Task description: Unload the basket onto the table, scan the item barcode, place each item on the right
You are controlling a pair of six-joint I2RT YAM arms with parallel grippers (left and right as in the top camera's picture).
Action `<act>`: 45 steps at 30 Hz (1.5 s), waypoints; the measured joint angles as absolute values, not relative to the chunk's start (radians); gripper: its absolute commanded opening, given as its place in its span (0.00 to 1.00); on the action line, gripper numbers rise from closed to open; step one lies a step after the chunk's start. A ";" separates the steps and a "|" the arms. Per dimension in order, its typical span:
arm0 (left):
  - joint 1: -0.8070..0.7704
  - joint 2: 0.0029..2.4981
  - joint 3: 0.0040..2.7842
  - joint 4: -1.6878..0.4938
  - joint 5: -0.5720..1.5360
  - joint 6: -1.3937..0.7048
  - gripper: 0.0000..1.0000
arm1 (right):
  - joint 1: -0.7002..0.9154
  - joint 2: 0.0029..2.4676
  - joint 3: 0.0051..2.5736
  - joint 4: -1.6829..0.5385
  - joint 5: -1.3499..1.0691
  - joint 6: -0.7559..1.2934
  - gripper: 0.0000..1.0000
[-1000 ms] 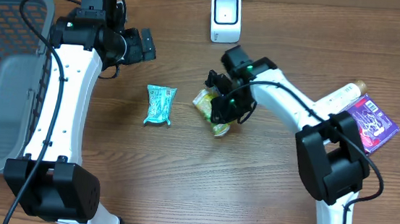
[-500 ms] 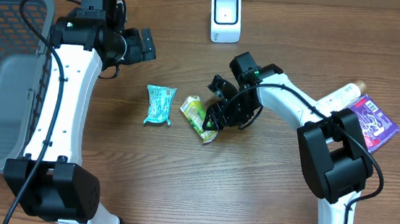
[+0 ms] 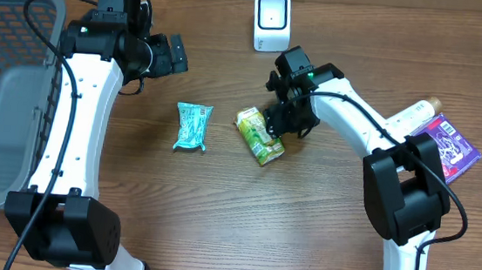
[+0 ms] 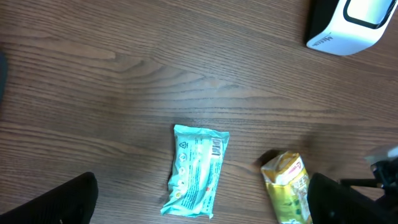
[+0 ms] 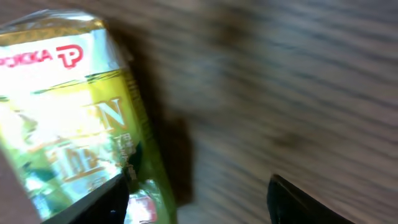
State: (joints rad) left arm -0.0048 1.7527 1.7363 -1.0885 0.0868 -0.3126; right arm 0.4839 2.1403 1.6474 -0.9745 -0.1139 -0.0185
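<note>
Soft, even light; right wrist view blurs the table behind the drink carton (image 5: pixel 62 112).

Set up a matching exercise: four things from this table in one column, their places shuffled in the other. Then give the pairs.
Things
1. scanner
2. teal packet
3. carton
4. basket

Places
A. at the table's left edge
B. right by the right gripper
C. at the far edge, near the middle
D. lying just left of the carton

Pairs: 1-C, 2-D, 3-B, 4-A
</note>
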 measured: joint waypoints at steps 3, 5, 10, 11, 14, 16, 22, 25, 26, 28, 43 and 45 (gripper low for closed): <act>-0.005 1.753 1.736 -1.089 0.087 -0.313 1.00 | 0.487 2.140 1.659 -1.005 -0.084 -0.012 0.68; -0.005 1.753 1.736 -1.089 0.087 -0.313 1.00 | 0.496 2.140 1.675 -1.037 -0.073 -0.009 0.67; -0.005 1.753 1.736 -1.089 0.087 -0.313 1.00 | 0.577 2.140 1.750 -1.124 -0.043 -0.004 0.61; -0.005 1.753 1.736 -1.089 0.087 -0.313 1.00 | 0.598 2.140 1.765 -1.134 -0.037 -0.004 0.60; -0.005 1.753 1.736 -1.089 0.087 -0.313 1.00 | 0.672 2.140 1.805 -1.153 -0.026 0.004 0.45; -0.005 1.753 1.736 -1.088 0.087 -0.313 1.00 | 0.707 2.140 1.808 -1.155 -0.027 0.020 0.32; -0.005 1.753 1.736 -1.089 0.087 -0.313 1.00 | 0.751 2.140 1.789 -1.127 -0.068 0.099 0.15; -0.005 1.753 1.736 -1.089 0.087 -0.313 1.00 | 0.749 2.140 1.755 -1.112 -0.075 0.132 0.16; -0.005 1.753 1.736 -1.089 0.087 -0.313 1.00 | 0.747 2.140 1.744 -1.110 -0.075 0.142 0.16; -0.005 1.753 1.736 -1.089 0.087 -0.313 1.00 | 0.744 2.140 1.732 -1.110 -0.074 0.153 0.16; -0.005 1.753 1.736 -1.089 0.087 -0.313 1.00 | 0.725 2.140 1.728 -1.153 -0.078 0.197 0.16; -0.005 1.753 1.736 -1.089 0.087 -0.313 1.00 | 0.720 2.140 1.728 -1.151 -0.067 0.199 0.16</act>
State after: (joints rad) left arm -0.0048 1.7527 1.7363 -1.0885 0.0868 -0.3126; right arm 0.7200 2.1403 1.7275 -1.1511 -0.0666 0.1986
